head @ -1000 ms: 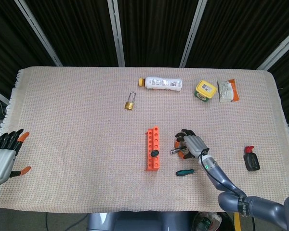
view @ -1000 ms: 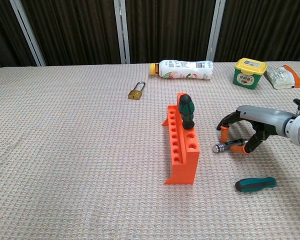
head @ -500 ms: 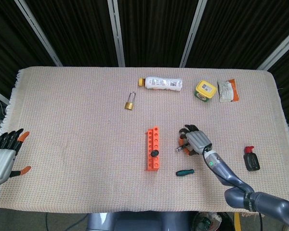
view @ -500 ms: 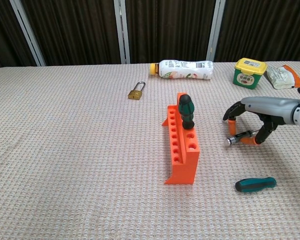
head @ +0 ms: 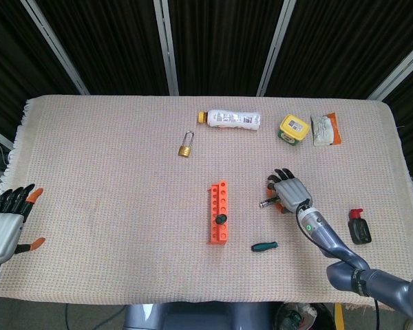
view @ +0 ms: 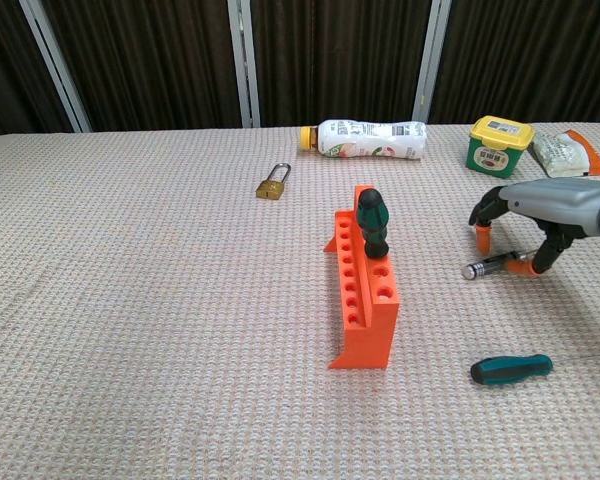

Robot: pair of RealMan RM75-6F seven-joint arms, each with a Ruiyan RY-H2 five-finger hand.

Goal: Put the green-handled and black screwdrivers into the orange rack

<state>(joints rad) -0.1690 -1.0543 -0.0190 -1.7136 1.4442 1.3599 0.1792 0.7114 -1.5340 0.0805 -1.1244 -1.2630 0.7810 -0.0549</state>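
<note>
Right hand [view: 535, 215] pinches a dark screwdriver [view: 492, 266], handle pointing left toward the orange rack [view: 365, 300], which stands apart. Another green-handled screwdriver [view: 511, 369] lies on the counter nearby. Left hand [head: 7, 223] idles far off, fingers spread.

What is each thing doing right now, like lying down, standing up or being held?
orange rack: standing, one screwdriver in it
green-handled screwdriver: upright in rack
small screwdriver: lying loose
black screwdriver: held by right hand
left hand: holds nothing
bottle: lying down
padlock: lying flat
</note>
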